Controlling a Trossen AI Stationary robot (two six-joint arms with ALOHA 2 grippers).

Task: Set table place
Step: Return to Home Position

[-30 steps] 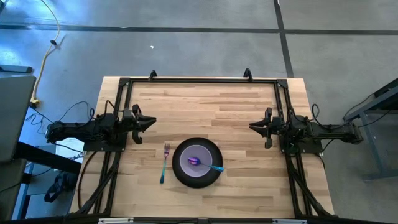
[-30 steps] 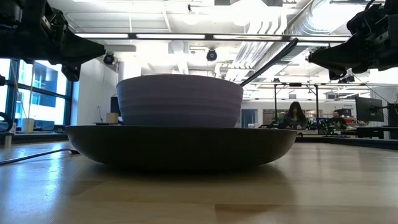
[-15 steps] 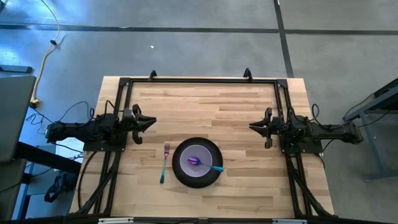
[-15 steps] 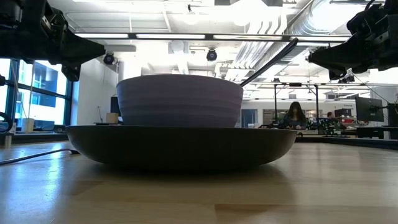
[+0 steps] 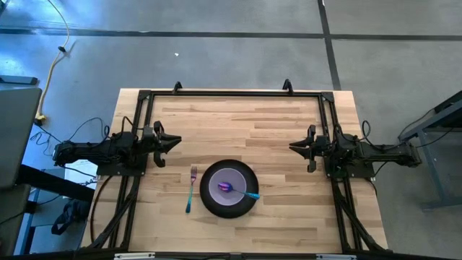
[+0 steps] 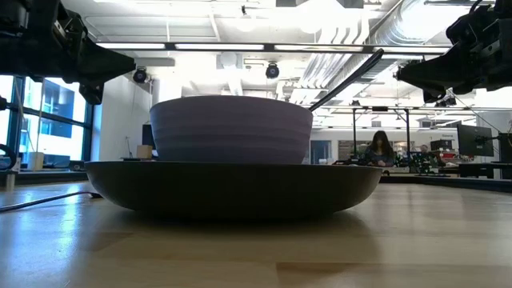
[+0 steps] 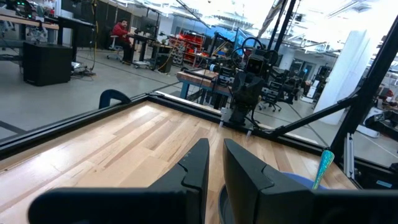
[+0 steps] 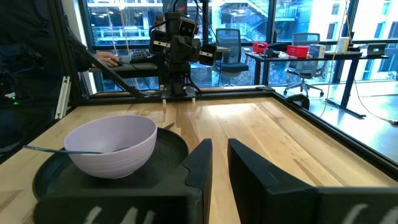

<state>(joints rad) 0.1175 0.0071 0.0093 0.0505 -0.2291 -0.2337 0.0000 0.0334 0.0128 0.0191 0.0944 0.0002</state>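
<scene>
Plate (image 5: 210, 180) is sitting on the table (image 5: 238, 119) between the two arms and carrying the bowl (image 5: 220, 190), in which the spoon (image 5: 246, 193) is resting, its teal handle jutting over the rim toward the right arm. Fork (image 5: 191, 189) is lying just beside the plate on its left. Left gripper (image 5: 176, 143) and right gripper (image 5: 291, 148) are hovering at opposite table sides, well apart from the plate, fingers narrowed to a slit
</scene>
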